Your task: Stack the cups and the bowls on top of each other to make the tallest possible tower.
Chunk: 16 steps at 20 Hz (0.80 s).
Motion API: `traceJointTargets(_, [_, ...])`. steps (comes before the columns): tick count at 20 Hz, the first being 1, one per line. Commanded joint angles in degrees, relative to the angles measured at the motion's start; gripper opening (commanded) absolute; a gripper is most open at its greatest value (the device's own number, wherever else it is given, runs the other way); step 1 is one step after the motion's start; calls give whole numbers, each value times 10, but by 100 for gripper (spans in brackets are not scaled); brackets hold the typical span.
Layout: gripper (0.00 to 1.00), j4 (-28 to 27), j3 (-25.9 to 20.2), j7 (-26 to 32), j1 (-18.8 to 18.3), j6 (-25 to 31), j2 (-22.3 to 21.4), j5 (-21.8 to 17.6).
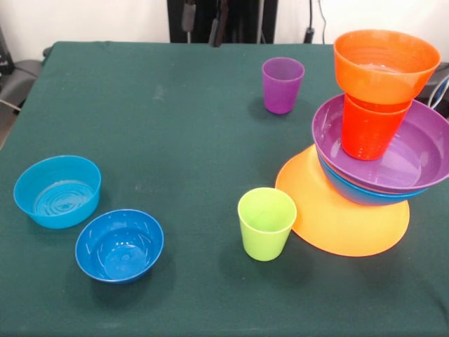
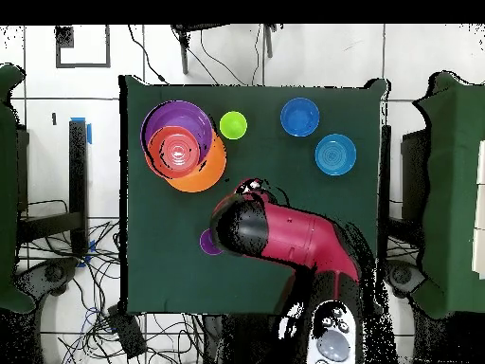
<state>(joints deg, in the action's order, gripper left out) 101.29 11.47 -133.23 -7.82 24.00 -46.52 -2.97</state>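
Risk: my tower (image 1: 379,133) already leans. The purple bowl (image 1: 421,158) sits tilted in the blue bowl (image 1: 361,193), both pushed toward one edge of the orange-yellow bowl (image 1: 344,221) at the base, which seems to lie upside down like a flat disc. I judge that any sideways nudge or off-centre load could slide the whole top half off.

Cause: the red cup (image 1: 368,130) stands upright inside the purple bowl and carries the small orange bowl (image 1: 384,64) on its rim, a wide piece on a narrow one. Pressing down there would tip it.

Second risk: the lime green cup (image 1: 266,223) stands just beside the base; reaching for it, I could clip the orange-yellow bowl.

Tower place: at the table (image 1: 154,112) edge, right in the front view, far corner from my base in the overhead view.

Loose pieces: purple cup (image 1: 283,84) behind the tower, apart from it; dark blue bowl (image 1: 119,244) and light blue bowl (image 1: 57,191) near each other, well apart from the tower. I see no yellow cup.

My pincer: hidden under my own arm (image 2: 284,232) from above, probably near the purple cup; it is wide open.
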Motion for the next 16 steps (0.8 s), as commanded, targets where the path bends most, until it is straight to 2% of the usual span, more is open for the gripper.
traceJointTargets(1, [100, -23, -22, -83, 45, -45, 76, -3])
traceJointTargets(4, [100, -87, -28, -82, 45, -52, 130, 15])
traceJointTargets(6, [100, -112, -42, -69, 32, -85, 156, 17])
traceJointTargets(8, [100, -120, -64, -51, 12, -100, 163, 18])
traceJointTargets(12, [100, -123, -88, -34, -15, -86, 158, 27])
traceJointTargets(16, [100, -161, -77, -35, -16, -76, 173, 30])
